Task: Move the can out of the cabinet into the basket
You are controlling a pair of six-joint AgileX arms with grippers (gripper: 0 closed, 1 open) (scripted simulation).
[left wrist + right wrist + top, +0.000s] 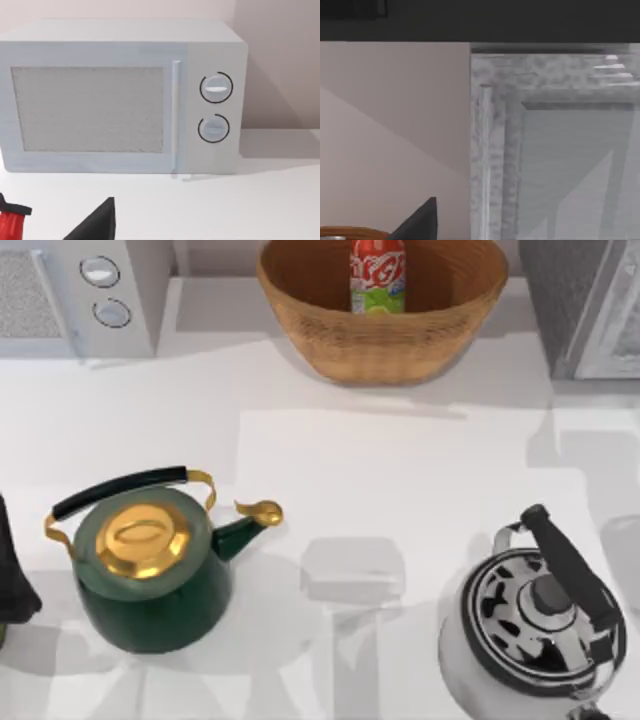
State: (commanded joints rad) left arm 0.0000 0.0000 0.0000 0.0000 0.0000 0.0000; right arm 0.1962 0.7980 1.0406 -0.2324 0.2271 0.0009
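Note:
The red can (378, 276) with white lettering and a green lime stands upright inside the tan wicker basket (300, 302) at the back middle of the table. The grey speckled cabinet (585, 300) with its pale framed front sits at the back right, and its front (560, 150) looms close in the right wrist view. A dark part of my left gripper (97, 224) faces the white microwave. A dark part of my right gripper (419, 222) hangs beside the cabinet, with the basket rim (350, 232) just below. Neither gripper touches the can.
A white microwave (70, 290) with two round dials stands at the back left. A green kettle (150, 565) with a gold lid sits front left, and a black-and-white kettle (535, 635) front right. My left arm (12, 575) shows at the left edge.

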